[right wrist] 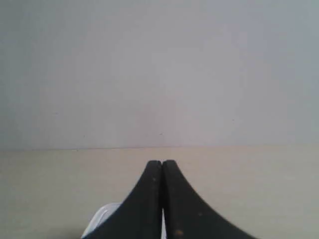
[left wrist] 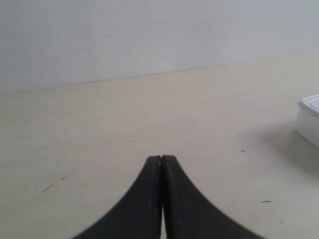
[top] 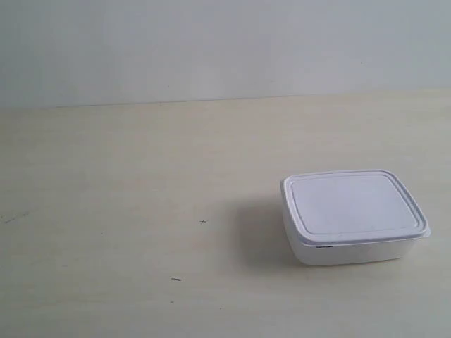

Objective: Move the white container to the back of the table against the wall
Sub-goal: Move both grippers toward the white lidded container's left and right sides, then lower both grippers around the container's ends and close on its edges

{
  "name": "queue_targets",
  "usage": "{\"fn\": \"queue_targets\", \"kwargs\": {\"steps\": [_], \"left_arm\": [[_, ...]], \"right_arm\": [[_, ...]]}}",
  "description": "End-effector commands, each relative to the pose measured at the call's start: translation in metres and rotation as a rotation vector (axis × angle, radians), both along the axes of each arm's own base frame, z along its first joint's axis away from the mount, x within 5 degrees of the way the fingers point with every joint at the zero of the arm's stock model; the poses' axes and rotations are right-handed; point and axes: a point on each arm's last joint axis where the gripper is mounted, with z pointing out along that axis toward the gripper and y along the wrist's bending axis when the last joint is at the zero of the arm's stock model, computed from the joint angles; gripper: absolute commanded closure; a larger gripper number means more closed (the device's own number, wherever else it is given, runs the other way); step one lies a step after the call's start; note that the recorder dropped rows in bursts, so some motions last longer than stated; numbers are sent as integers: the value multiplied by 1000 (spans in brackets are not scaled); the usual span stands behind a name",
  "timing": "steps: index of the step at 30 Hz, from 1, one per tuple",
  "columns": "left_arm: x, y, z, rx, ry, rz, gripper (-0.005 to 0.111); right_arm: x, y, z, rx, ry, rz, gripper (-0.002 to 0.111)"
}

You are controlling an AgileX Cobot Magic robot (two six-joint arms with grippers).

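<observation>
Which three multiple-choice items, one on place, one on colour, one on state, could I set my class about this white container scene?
1. Where is the white container?
A. On the table, apart from the wall.
B. Touching the wall.
C. In a gripper.
2. What colour is its lid?
A. Blue.
B. White.
C. Red.
3. How is the left gripper?
A. Wide open.
B. Shut on the container.
C. Shut, empty.
Key: 1 A, bare table lies between them in the exterior view; 2 B, it matches the box; 3 C, its fingertips meet with nothing between.
</observation>
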Motion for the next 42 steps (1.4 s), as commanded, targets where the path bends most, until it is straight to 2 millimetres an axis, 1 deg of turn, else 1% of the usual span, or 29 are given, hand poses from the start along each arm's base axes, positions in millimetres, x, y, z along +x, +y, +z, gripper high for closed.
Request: {"fn": "queue_targets", "kwargs": {"steps": [1, 2, 3, 5, 7, 8, 10, 12, 13, 14, 15, 16, 17, 18, 19, 20, 21, 22, 23, 24, 25, 26, 27, 29, 32, 35, 37, 39, 42], "left_arm": [[1, -1, 12, -41, -135, -5, 107], [1, -1, 19, -57, -206, -9, 107], [1, -1, 21, -70, -234, -10, 107], [1, -1, 21, -97, -228, -9, 107], [0, -1, 24, -219, -227, -6, 107], [0, -1, 26, -362, -225, -6, 107], [-1, -1, 31, -396, -266, -16, 107], [0, -2, 32, -450, -269, -22, 107], [2, -2, 32, -448, -249, -18, 107], [4, -3, 35, -443, -235, -15, 107], [10, -4, 43, -436, -203, -9, 107], [14, -5, 49, -421, -185, -8, 107], [24, -9, 61, -375, -152, -16, 107], [38, -15, 80, -316, -128, -45, 107], [46, -19, 85, -291, -105, -63, 107], [63, -31, 98, -252, -65, -122, 107], [69, -39, 102, -236, -44, -157, 107], [86, -58, 110, -213, 26, -226, 107], [92, -67, 112, -199, 63, -255, 107], [105, -93, 109, -147, 160, -329, 107], [111, -107, 107, -126, 200, -361, 107], [119, -135, 97, -83, 272, -436, 107], [119, -147, 91, -64, 299, -469, 107], [122, -172, 76, -33, 365, -521, 107], [126, -199, 55, -19, 459, -550, 107], [127, -222, 33, 13, 538, -570, 107], [128, -235, 22, 21, 571, -582, 107], [130, -249, 15, 35, 591, -596, 107], [137, -270, 5, 38, 617, -599, 107]], "right_arm": [[-2, -1, 12, 21, -152, -8, 108], [-2, -1, 13, 97, -137, 2, 108], [-2, -1, 12, 172, -119, 11, 108], [-2, -1, 12, 174, -118, 11, 108], [-2, -1, 13, 182, -127, 12, 108], [-2, -1, 15, 187, -140, 13, 108], [-3, -1, 16, 223, -155, 14, 108], [-2, -1, 13, 259, -74, 12, 108], [0, -1, 17, 254, -46, 11, 108], [2, 0, 19, 264, -25, 10, 108], [9, 1, 28, 280, 18, 6, 108], [14, 2, 32, 274, 48, 3, 108], [25, 5, 45, 258, 127, -3, 108], [37, 8, 63, 228, 212, -5, 108], [45, 10, 71, 208, 272, -7, 108], [58, 15, 86, 176, 399, -5, 108], [67, 18, 94, 183, 466, 3, 108], [84, 25, 107, 118, 566, 29, 108], [92, 28, 115, 84, 619, 47, 108], [105, 34, 128, 48, 746, 77, 108], [112, 37, 130, 12, 825, 93, 108], [120, 40, 129, -46, 964, 117, 108], [123, 40, 127, -67, 1017, 117, 108], [128, 40, 114, -113, 1138, 111, 108], [132, 37, 92, -190, 1272, 82, 108], [133, 33, 71, -228, 1315, 43, 108], [133, 31, 59, -207, 1332, 2, 108], [134, 31, 51, -194, 1331, -18, 108], [135, 30, 38, -197, 1375, -41, 108]]}}
